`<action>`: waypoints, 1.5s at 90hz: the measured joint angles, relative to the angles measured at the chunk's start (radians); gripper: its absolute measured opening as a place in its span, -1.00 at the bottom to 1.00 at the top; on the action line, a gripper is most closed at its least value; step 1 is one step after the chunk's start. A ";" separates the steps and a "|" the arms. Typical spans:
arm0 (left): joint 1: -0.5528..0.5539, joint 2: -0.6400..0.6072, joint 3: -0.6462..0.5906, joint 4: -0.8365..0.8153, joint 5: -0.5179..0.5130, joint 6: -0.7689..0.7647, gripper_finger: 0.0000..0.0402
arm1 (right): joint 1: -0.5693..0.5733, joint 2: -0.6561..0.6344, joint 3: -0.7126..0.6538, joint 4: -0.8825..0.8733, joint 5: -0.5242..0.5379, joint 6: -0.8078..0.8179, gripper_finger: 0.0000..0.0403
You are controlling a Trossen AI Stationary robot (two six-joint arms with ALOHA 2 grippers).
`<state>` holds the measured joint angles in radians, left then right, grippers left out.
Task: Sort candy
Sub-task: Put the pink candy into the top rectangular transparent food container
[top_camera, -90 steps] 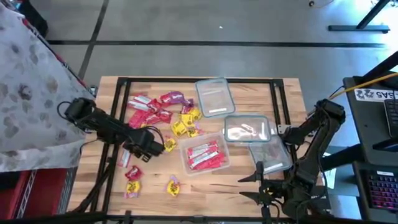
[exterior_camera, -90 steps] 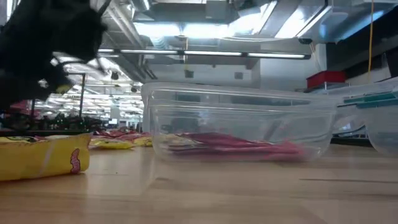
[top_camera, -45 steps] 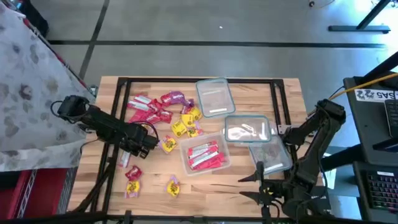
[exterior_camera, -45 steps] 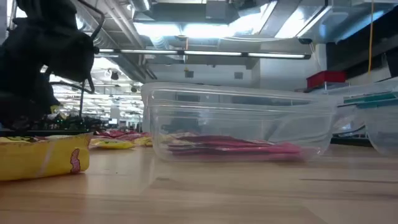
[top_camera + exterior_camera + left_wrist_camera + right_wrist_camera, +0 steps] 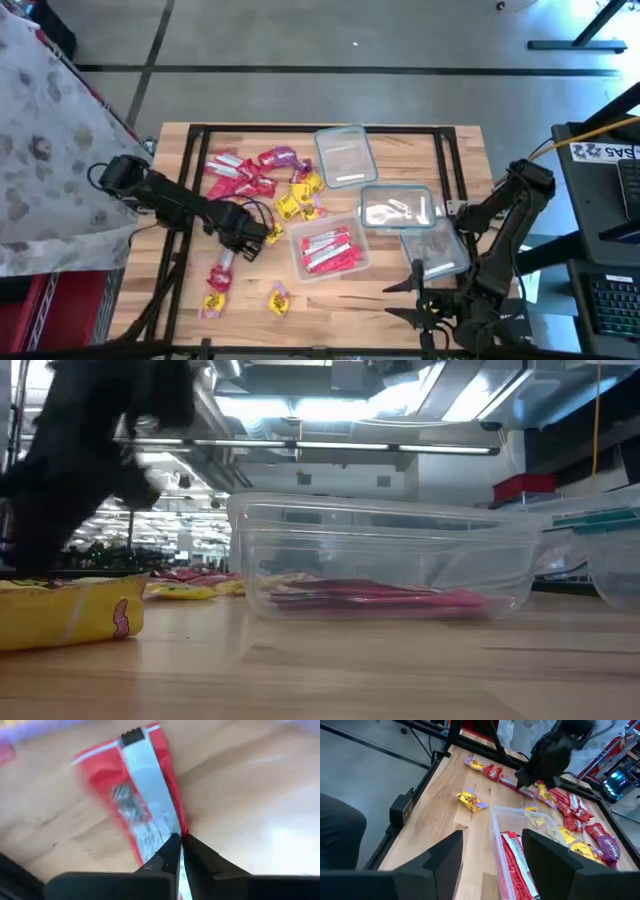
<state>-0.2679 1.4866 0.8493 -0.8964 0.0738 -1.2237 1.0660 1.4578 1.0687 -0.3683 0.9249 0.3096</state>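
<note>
Left tool (image 5: pixel 181 851) is pinching a red packet (image 5: pixel 137 795) by its thin edge; light, floppy, slippery. Right tool (image 5: pixel 492 852) is gaping wide, lower right.

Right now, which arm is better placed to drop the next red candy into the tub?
Left. The left gripper is shut on a red candy packet, close beside the tub of red candy. The right gripper is open and empty at the table's front right edge.

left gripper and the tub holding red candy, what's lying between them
In the high view, a yellow candy lies on the table between the left gripper, its fingers shut on a red packet, and the tub.
</note>
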 joint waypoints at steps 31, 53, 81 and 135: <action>-0.041 -0.002 0.431 0.033 -0.321 0.234 -1.00 | 0.000 0.000 0.000 0.000 0.008 -0.003 -0.04; -0.047 0.007 0.356 -0.196 -0.229 0.151 -0.82 | 0.000 0.000 0.000 0.004 -0.004 0.008 -0.04; -0.045 0.007 0.022 -0.031 -0.094 -0.015 -0.17 | 0.000 0.000 0.000 0.003 -0.010 0.023 -0.04; -0.042 0.015 -0.069 0.122 -0.101 -0.032 -0.95 | 0.000 0.000 0.000 0.003 0.001 0.004 -0.04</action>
<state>-0.3099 1.5017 0.7798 -0.7745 -0.0276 -1.2553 1.0664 1.4578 1.0687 -0.3656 0.9260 0.3134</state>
